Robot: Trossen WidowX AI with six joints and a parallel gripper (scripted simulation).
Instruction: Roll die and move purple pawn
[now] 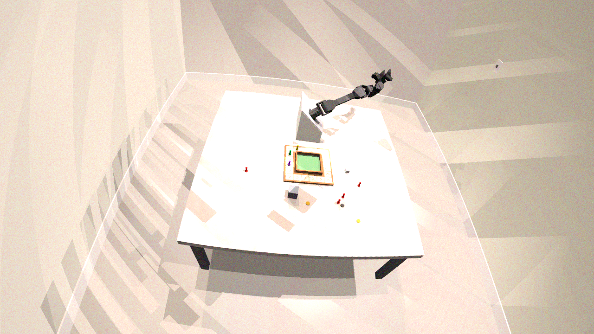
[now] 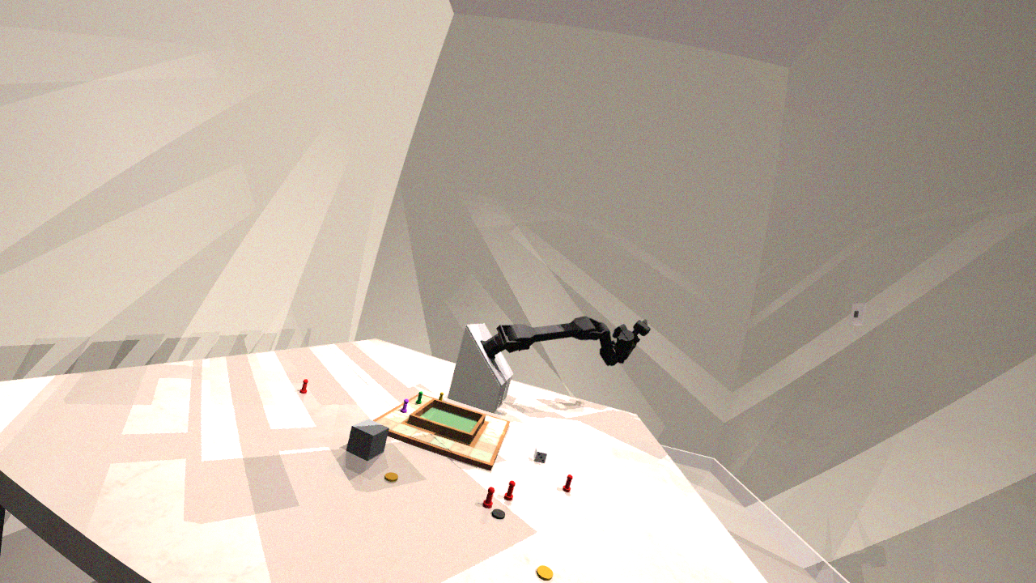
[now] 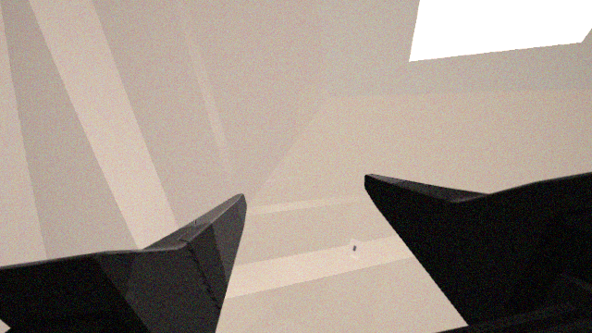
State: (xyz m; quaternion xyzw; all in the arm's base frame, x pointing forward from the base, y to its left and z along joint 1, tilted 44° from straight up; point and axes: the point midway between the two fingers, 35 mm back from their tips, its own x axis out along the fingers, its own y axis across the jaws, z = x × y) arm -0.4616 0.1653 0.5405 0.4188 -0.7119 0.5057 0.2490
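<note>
1. The small white die with dark pips (image 1: 347, 170) (image 2: 540, 457) lies on the white table (image 1: 249, 232) (image 2: 615, 507), outside the green-floored wooden tray (image 1: 308, 173) (image 2: 447, 420).
2. The purple pawn (image 1: 289, 163) (image 2: 405, 406) stands on the board beside the tray, near the green pawn (image 1: 289, 152) (image 2: 419, 397).
3. The black gripper (image 1: 386, 74) (image 2: 642, 328) (image 3: 305, 190) is raised, its jaws spread, gripping nothing.
</note>
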